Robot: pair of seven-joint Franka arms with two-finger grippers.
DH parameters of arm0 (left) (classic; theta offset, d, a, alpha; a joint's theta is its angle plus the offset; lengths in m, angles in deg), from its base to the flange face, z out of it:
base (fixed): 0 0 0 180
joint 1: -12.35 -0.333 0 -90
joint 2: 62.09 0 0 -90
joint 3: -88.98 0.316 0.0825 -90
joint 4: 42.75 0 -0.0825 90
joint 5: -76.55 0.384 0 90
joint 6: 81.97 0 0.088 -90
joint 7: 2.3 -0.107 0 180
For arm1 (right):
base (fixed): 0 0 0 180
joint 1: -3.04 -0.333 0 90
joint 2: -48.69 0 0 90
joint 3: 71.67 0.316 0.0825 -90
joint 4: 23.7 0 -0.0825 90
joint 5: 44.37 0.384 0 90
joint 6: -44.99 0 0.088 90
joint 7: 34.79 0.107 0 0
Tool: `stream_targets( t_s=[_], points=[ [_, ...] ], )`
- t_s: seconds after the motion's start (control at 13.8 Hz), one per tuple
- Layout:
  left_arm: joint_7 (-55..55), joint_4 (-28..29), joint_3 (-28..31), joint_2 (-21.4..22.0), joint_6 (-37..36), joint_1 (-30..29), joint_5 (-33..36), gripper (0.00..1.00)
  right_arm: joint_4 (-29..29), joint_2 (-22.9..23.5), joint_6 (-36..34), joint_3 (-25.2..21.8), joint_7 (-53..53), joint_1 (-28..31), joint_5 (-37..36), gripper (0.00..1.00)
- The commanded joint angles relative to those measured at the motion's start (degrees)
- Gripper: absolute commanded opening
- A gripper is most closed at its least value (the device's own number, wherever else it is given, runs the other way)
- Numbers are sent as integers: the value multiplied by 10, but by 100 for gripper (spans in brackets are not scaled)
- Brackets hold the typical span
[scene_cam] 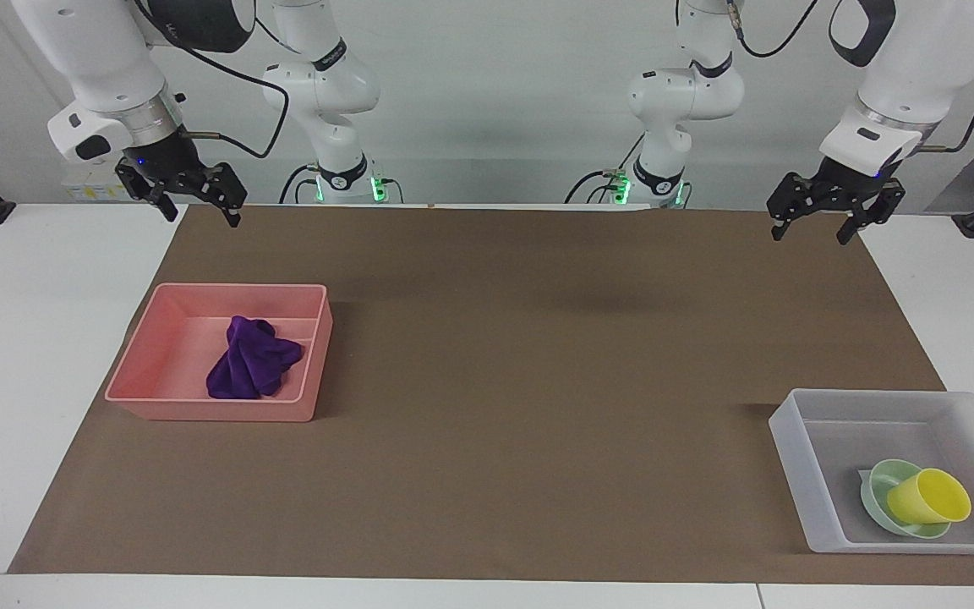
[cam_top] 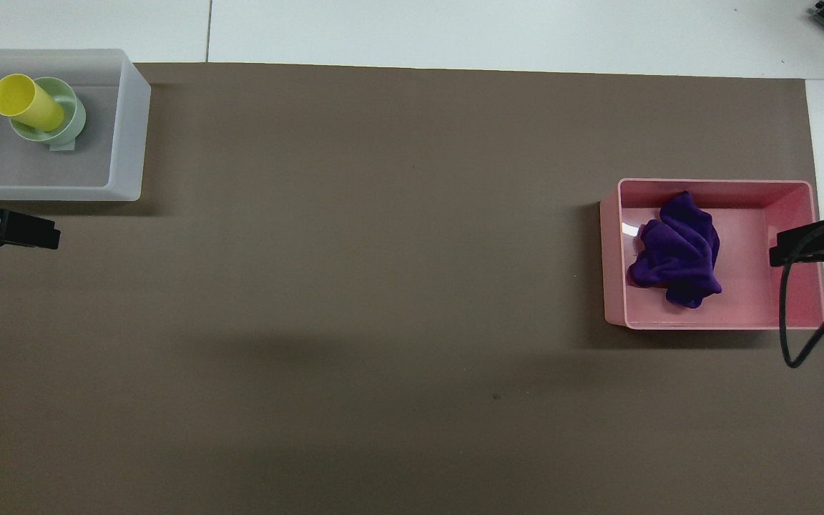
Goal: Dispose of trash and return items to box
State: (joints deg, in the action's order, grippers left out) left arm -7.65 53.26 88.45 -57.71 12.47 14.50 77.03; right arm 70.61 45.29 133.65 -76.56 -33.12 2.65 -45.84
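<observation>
While both arms wait raised, left end effector (scene_cam: 819,228) and right end effector (scene_cam: 198,207) gape empty.

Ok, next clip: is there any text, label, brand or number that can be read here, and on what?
None can be read.
The green bowl in the translucent box has a small pale tab; no print shows on it.
The pink bin, purple cloth and yellow cup carry no visible markings.
</observation>
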Motion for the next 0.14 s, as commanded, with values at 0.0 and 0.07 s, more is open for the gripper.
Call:
stream_targets(
  t_s=[0.0, 0.07],
  points=[
    [3, 6, -1, 6, -8, -12, -13, 100, 17, -15, 9, 3, -7, 5, 4, 100],
    [3, 6, -1, 6, -8, -13, -14, 100, 17, -15, 9, 3, -7, 5, 4, 100]
  ],
)
